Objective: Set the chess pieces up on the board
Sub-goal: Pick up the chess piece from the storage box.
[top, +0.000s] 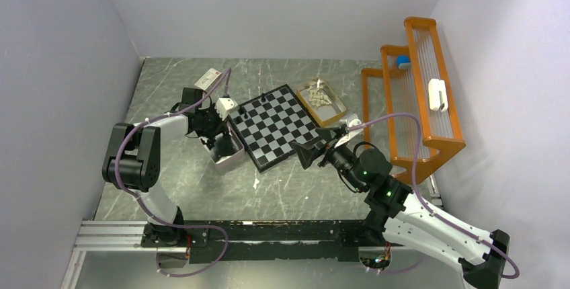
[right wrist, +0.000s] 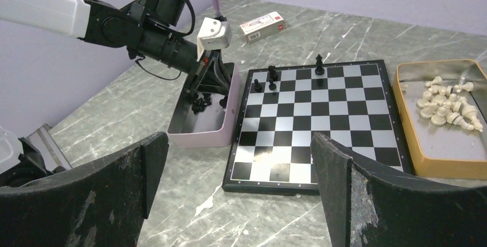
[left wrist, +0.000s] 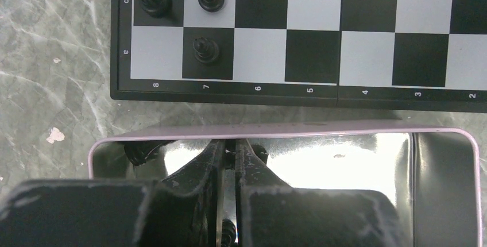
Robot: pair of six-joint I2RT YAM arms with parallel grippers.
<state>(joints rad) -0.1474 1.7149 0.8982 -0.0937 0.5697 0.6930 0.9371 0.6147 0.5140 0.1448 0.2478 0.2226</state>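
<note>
The board (top: 275, 128) lies in the middle of the table, with three black chess pieces (left wrist: 205, 50) near its a/b 7–8 corner; it also shows in the right wrist view (right wrist: 321, 115). My left gripper (left wrist: 231, 146) reaches down into the pale pink box (left wrist: 287, 131) beside the board. Its fingers are nearly together on a small black chess piece (left wrist: 231, 158). More black pieces (right wrist: 200, 102) lie in that box (right wrist: 201, 135). The cream-white pieces (right wrist: 448, 106) lie in the tan tray (right wrist: 436, 166). My right gripper (right wrist: 238, 141) is wide open and empty, above the table by the board's near corner.
A small white and red carton (top: 210, 78) lies behind the left arm. An orange rack (top: 417, 101) stands at the right, holding a blue item (top: 402, 61) and a white item (top: 437, 94). The tan tray (top: 322, 101) touches the board's far right side.
</note>
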